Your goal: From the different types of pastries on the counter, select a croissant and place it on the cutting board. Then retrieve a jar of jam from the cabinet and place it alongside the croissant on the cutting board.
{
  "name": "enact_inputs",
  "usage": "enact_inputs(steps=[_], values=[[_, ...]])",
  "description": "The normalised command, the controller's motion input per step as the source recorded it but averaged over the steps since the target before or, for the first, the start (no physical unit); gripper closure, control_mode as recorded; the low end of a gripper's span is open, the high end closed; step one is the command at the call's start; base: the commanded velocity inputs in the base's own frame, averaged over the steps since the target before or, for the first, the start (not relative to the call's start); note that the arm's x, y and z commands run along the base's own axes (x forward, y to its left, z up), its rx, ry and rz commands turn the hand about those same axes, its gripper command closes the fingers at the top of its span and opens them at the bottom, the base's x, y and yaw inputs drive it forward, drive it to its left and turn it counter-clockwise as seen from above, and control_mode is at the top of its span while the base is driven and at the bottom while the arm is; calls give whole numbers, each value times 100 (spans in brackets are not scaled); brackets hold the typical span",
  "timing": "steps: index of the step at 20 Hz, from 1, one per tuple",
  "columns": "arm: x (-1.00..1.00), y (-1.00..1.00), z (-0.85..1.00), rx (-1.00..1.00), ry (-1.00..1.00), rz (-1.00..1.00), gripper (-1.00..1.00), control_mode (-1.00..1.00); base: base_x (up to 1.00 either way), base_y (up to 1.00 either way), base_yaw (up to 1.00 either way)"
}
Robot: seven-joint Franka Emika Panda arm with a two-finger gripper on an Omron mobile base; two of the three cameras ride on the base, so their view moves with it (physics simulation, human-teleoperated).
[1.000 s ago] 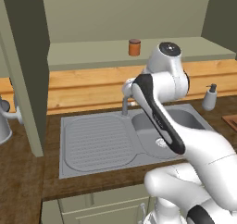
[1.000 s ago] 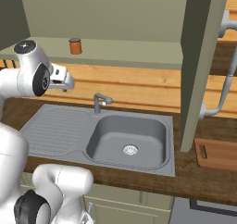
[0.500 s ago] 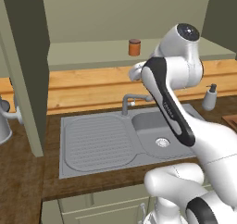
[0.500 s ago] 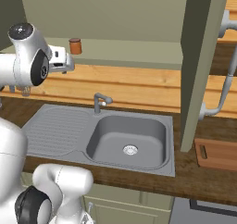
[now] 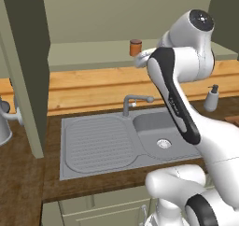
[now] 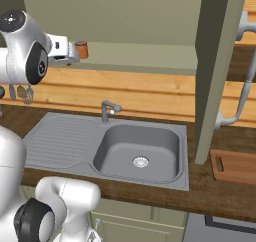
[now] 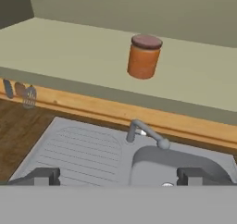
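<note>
Reaching for: the jar of jam (image 7: 144, 56), so the second half of the task looks to be in hand; whether the croissant already lies on the board cannot be told from these views.
Fingers: the two dark fingertips (image 7: 40, 176) stand at the bottom corners of the hand view, spread as wide as they go, with nothing between them and touching nothing.
Gripper: the gripper (image 6: 67, 53) is raised to the height of the cabinet shelf (image 7: 69, 52), just short of the jar and level with it in the right base view.
Below the hand: the steel sink (image 6: 137, 148) and its tap (image 7: 146, 133) lie under the gripper, set in the counter (image 6: 210, 198).
Cutting board: the cutting board (image 6: 235, 167) lies on the counter well off to the right of the sink, past the open cabinet door (image 6: 217, 61); only its near end with the slot handle is in view.
Jar: small, squat, orange-brown with a darker lid, standing upright and alone on the pale shelf, a little above centre in the hand view.
Next move, as I judge it: push the hand forward along the shelf until the jar sits between the fingers, keeping them clear of the shelf edge, then close on its body below the lid.
Risk: a nudge from one finger could tip or slide so small a jar.
</note>
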Motion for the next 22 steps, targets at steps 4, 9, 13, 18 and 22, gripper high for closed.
enact_inputs(steps=[4,9,13,18,22], values=[[0,-2,43,0,-2,-17,-100,-100,0,0,0],[1,-26,30,1,-6,-7,-100,-100,0,0,0],[5,-17,31,8,-3,0,-100,-100,0,0,0],[7,0,26,3,-2,1,-100,-100,0,0,0],[18,0,1,0,-1,5,-100,-100,0,0,0]])
